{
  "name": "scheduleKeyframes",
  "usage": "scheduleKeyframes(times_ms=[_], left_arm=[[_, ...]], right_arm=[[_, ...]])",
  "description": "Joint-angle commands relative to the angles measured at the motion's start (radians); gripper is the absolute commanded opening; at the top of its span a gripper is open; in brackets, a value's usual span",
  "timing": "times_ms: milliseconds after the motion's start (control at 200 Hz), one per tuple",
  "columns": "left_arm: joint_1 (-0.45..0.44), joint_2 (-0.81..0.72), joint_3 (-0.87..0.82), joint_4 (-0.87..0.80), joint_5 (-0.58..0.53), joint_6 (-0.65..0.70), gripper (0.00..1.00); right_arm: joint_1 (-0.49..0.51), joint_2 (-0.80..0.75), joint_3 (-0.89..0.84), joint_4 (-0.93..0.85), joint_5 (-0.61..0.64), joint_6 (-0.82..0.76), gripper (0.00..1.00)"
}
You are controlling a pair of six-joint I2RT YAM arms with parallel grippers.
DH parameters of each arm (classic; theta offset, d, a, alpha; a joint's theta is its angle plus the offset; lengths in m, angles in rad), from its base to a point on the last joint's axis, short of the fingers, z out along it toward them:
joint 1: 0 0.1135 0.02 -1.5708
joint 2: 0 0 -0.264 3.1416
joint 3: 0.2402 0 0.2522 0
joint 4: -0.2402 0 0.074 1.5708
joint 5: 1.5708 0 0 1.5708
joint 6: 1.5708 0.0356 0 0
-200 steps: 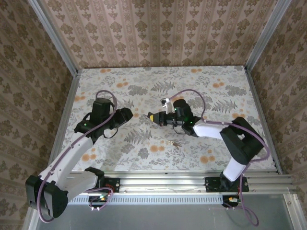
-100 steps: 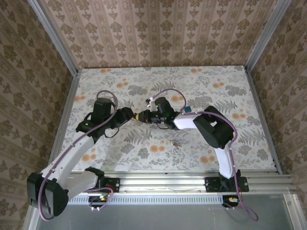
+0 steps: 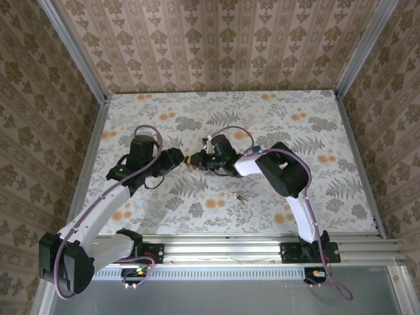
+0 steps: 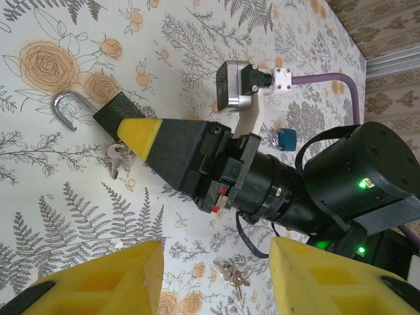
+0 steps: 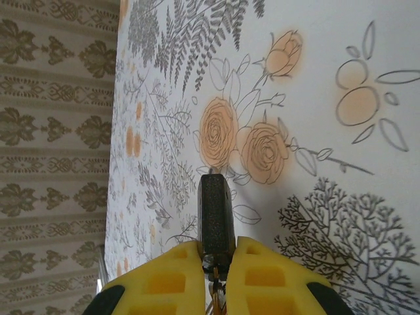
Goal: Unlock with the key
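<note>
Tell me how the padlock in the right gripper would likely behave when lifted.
The padlock is probably rigid and heavy for its size: blocky dark body, metal shackle. The keys dangling beside it would likely swing. Pinched at one end by the right gripper, it might pivot.

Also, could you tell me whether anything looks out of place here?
A loose bunch of small silver keys lies alone on the floral-patterned table, possibly dropped, apart from the black padlock clamped in the right gripper.
</note>
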Motion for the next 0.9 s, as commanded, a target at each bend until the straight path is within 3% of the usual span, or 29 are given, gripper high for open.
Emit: scheduleKeyframes(times_ms=[0, 255, 535, 895], left_arm=[[0.0, 0.005, -0.014, 0.025, 0.016, -0.015, 0.55], [0.0, 0.003, -0.027, 0.031, 0.016, -0.022, 0.55], [0.0, 0.007, -0.034, 0.046, 0.016, -0.025, 0.55], [-0.019, 0.051, -0.042, 0.085, 0.025, -0.022, 0.58]], right_arm=[[-0.005, 0.013, -0.011, 0.055, -0.004, 0.033, 0.08], [-0.017, -0.038, -0.03, -0.089, 0.035, -0.007, 0.27], [-0.028, -0.184, -0.068, -0.402, 0.129, -0.161, 0.3], [-0.046, -0.493, -0.264, -0.614, 0.293, -0.33, 0.31]])
